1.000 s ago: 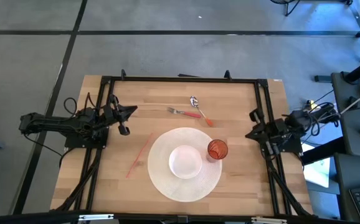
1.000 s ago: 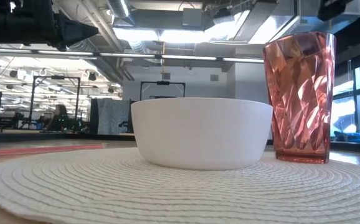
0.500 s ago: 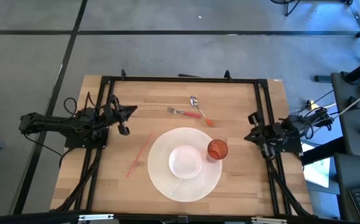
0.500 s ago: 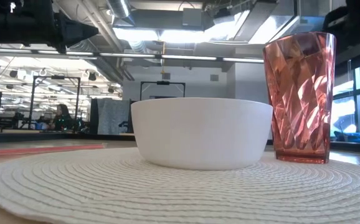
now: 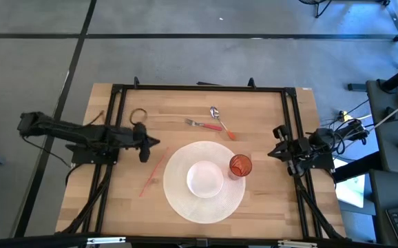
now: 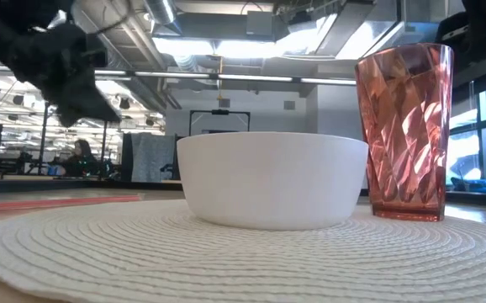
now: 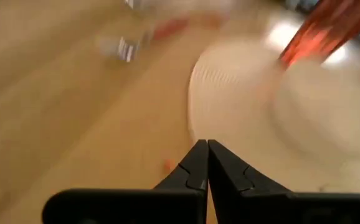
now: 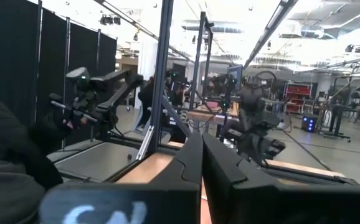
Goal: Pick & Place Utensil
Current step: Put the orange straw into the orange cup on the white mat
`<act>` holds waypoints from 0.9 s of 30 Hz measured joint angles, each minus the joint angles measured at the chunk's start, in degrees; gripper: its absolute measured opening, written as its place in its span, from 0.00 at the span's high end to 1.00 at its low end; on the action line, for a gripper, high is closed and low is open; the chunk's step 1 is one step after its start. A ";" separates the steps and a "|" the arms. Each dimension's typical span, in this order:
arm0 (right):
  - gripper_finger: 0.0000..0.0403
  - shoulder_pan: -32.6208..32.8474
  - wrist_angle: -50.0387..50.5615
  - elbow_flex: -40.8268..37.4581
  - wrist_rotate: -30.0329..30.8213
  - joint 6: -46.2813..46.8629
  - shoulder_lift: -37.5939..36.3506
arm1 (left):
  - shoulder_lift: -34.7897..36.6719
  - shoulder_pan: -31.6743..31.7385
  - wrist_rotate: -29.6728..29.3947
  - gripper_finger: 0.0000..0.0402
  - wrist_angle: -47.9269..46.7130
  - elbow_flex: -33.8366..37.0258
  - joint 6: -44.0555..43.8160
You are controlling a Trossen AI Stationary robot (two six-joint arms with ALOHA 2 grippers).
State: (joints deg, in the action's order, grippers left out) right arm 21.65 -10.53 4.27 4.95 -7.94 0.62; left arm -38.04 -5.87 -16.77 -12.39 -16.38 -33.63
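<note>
The fork (image 5: 200, 124) and spoon (image 5: 221, 121) lie untouched on the wooden surface (image 5: 268, 200) just beyond the woven placemat (image 5: 175, 200), which carries the white bowl (image 5: 205, 178) and red tumbler (image 5: 239, 165). The left pincer (image 5: 152, 144), fingers pressed together and empty, hangs just beside the mat's edge near a thin red stick (image 5: 154, 171), probably reaching toward a utensil. The right pincer (image 5: 275, 151), also pressed together, waits at the surface's right edge.
</note>
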 joint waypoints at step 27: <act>0.95 0.00 4.93 0.09 -0.04 6.21 0.00 | -54.74 -10.06 -1.96 0.60 -39.24 -44.81 -6.85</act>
State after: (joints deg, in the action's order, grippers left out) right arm 21.65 -5.59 4.36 4.91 -1.74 0.62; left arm -92.78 -15.93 -18.74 -51.63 -61.19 -40.48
